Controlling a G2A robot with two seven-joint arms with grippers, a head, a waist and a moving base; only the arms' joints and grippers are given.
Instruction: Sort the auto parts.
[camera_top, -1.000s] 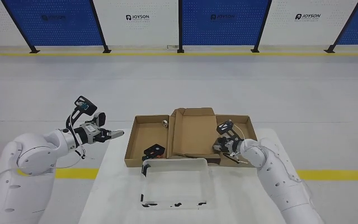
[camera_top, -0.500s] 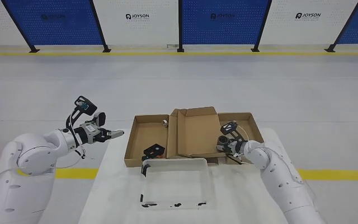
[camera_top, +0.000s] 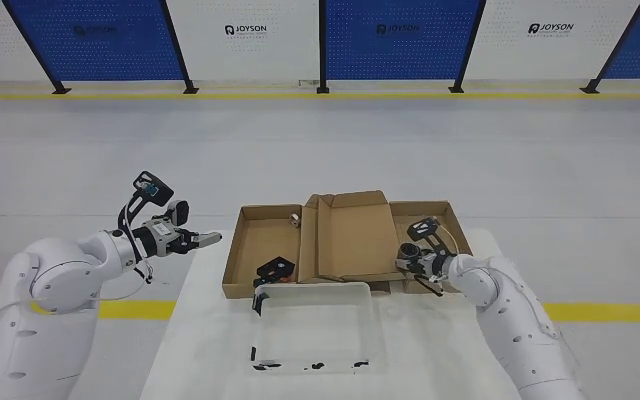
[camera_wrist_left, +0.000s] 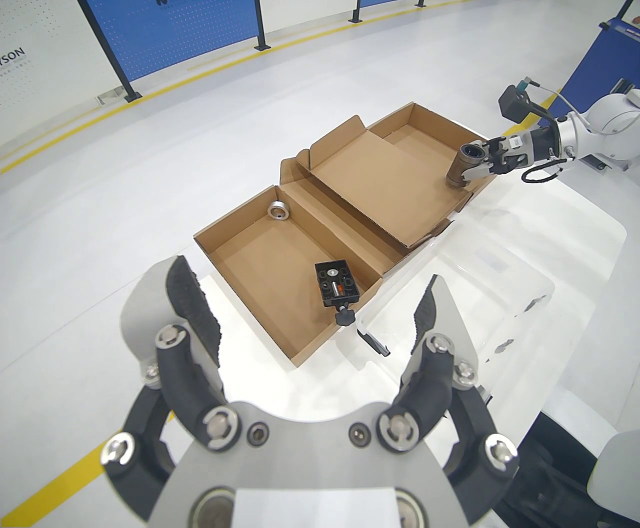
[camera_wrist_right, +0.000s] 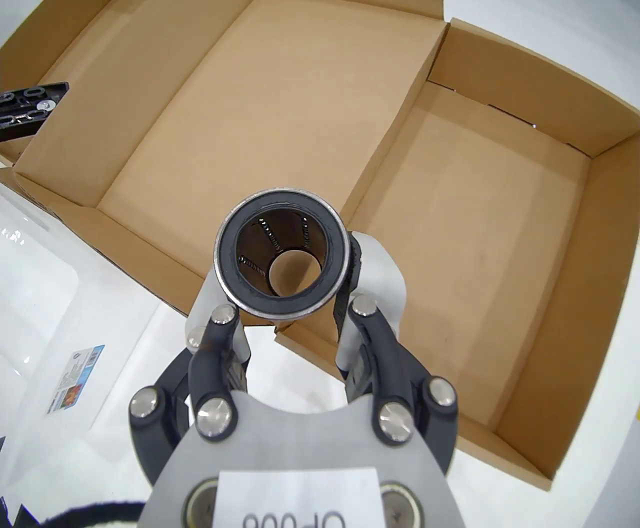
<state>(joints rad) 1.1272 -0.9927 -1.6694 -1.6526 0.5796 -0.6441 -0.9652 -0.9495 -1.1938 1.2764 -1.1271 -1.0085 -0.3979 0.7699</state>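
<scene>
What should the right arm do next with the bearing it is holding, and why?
Probably shift it over the middle of the right compartment before lowering. The right gripper is shut on the bearing, which hangs by that compartment's near wall, not yet over its bare floor. The metal ring and black block lie in the left compartment.

The box (camera_wrist_left: 250, 260) is matt brown cardboard; the tube (camera_wrist_left: 462, 167) is dull grey metal; the tray (camera_wrist_left: 480, 280) is clear, glossy plastic.
</scene>
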